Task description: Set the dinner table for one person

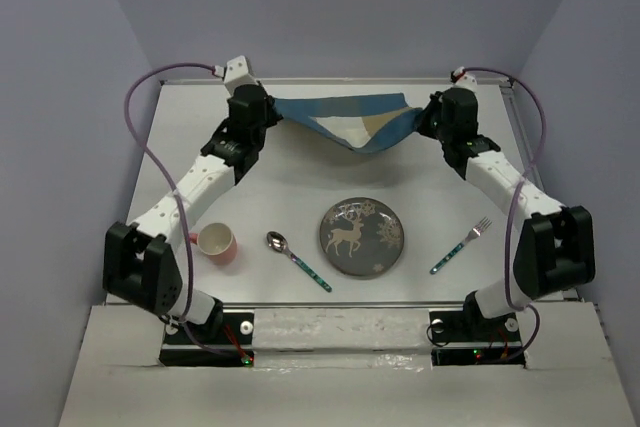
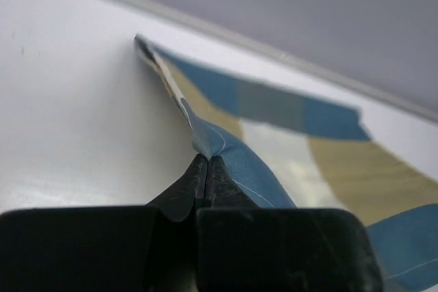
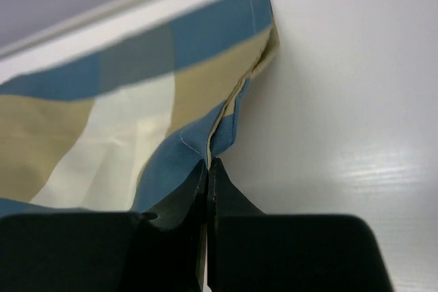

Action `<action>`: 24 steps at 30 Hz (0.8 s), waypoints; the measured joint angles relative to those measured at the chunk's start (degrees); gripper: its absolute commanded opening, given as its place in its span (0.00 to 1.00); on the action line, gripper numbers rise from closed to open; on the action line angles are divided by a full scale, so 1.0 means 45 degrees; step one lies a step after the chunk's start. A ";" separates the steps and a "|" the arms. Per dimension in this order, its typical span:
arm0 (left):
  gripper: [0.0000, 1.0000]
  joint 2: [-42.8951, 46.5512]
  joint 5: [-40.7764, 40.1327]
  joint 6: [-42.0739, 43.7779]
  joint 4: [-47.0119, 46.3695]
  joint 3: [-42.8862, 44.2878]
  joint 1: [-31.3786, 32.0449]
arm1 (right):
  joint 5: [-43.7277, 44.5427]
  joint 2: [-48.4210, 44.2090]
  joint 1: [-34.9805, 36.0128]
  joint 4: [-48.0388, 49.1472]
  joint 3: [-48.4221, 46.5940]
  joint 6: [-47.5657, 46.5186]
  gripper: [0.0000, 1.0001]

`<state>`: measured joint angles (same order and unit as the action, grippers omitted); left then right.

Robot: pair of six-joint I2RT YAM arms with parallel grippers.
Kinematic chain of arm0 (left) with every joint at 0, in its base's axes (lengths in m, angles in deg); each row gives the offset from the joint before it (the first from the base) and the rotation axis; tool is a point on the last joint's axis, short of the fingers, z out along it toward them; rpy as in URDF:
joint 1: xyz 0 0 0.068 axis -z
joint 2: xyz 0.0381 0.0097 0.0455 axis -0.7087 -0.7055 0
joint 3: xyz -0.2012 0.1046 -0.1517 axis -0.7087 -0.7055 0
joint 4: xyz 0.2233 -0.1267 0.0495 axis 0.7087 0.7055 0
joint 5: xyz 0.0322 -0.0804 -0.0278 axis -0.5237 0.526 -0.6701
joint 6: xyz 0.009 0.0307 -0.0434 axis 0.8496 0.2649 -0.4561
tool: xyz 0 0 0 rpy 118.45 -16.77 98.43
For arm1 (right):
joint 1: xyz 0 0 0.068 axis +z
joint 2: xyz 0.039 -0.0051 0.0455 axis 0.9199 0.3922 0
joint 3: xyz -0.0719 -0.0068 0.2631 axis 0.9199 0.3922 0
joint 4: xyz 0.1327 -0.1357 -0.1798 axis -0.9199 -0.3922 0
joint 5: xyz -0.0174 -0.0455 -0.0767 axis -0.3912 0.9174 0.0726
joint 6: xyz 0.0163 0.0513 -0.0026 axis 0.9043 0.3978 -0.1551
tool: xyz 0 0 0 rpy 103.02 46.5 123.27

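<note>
A blue-and-tan striped placemat (image 1: 345, 122) hangs sagging between my two grippers at the far side of the white dinner table (image 1: 300, 187). My left gripper (image 1: 272, 112) is shut on its left corner (image 2: 212, 143). My right gripper (image 1: 425, 117) is shut on its right corner (image 3: 222, 135). The cloth's far edge hangs above the table near the back rim. A grey plate (image 1: 361, 236) with a deer pattern lies in the near middle. A spoon (image 1: 296, 258) lies left of it and a fork (image 1: 461, 245) right of it. A pink cup (image 1: 218, 243) stands at the near left.
The table's raised back rim (image 1: 330, 83) runs just behind the cloth. Grey walls close in the left, right and back. Both arm bases (image 1: 340, 332) sit at the near edge, with purple cables looping beside each arm.
</note>
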<state>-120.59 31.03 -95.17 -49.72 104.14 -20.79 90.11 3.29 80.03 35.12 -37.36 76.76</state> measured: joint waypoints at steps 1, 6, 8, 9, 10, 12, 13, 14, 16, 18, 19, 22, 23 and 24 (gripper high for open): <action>0.00 0.0267 0.0029 0.0102 -0.0092 0.0350 0.0000 | -0.0044 -0.0248 0.0005 0.0000 -0.0248 -0.0063 0.00; 0.00 0.2540 0.0155 0.0471 -0.0321 0.1253 0.0005 | -0.0311 -0.2744 0.0000 -0.0316 -0.0763 -0.0345 0.00; 0.00 0.3463 0.0194 0.0534 -0.0335 0.1268 0.0005 | -0.0515 -0.3915 0.0000 -0.0486 -0.0933 -0.0345 0.00; 0.00 0.3789 0.0209 0.0554 -0.0335 0.1263 0.0005 | -0.0602 -0.4371 0.0000 -0.0539 -0.1015 -0.0345 0.00; 0.00 0.3973 0.0219 0.0559 -0.0325 0.1268 0.0005 | -0.0685 -0.4673 0.0000 -0.0597 -0.1069 -0.0340 0.00; 0.00 0.4430 0.0248 0.0563 -0.0296 0.1263 0.0005 | -0.0840 -0.5265 0.0000 -0.0792 -0.1209 -0.0335 0.00; 0.00 0.4546 0.0248 0.0588 -0.0291 0.1263 0.0000 | -0.0899 -0.5396 0.0000 -0.0879 -0.1273 -0.0335 0.00; 0.00 0.4590 0.0248 0.0617 -0.0291 0.1263 -0.0010 | -0.0991 -0.5493 0.0000 -0.1073 -0.1438 -0.0335 0.00; 0.00 0.4546 0.0291 0.0670 -0.0238 0.1263 -0.0078 | -0.1069 -0.5391 0.0000 -0.1248 -0.1690 -0.0340 0.00; 0.00 0.4323 0.0481 0.0695 -0.0155 0.1268 -0.0272 | -0.1073 -0.5008 0.0000 -0.1413 -0.1996 -0.0350 0.00; 0.00 0.4153 0.0583 0.0685 -0.0146 0.1263 -0.0427 | -0.1064 -0.4716 0.0000 -0.1438 -0.2098 -0.0369 0.00; 0.00 0.3405 0.1122 0.0597 -0.0151 0.1311 -0.1166 | -0.0942 -0.3735 0.0000 -0.1676 -0.2448 -0.0505 0.00; 0.00 0.3113 0.1345 0.0544 -0.0136 0.1379 -0.1418 | -0.0889 -0.3332 0.0000 -0.1749 -0.2657 -0.0588 0.00; 0.00 0.2686 0.1545 0.0466 -0.0136 0.1477 -0.1724 | -0.0860 -0.2773 -0.0005 -0.1812 -0.2914 -0.0651 0.00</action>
<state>-108.51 37.98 -93.07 -50.33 110.79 -28.55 86.24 -9.19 80.01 26.96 -50.48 73.83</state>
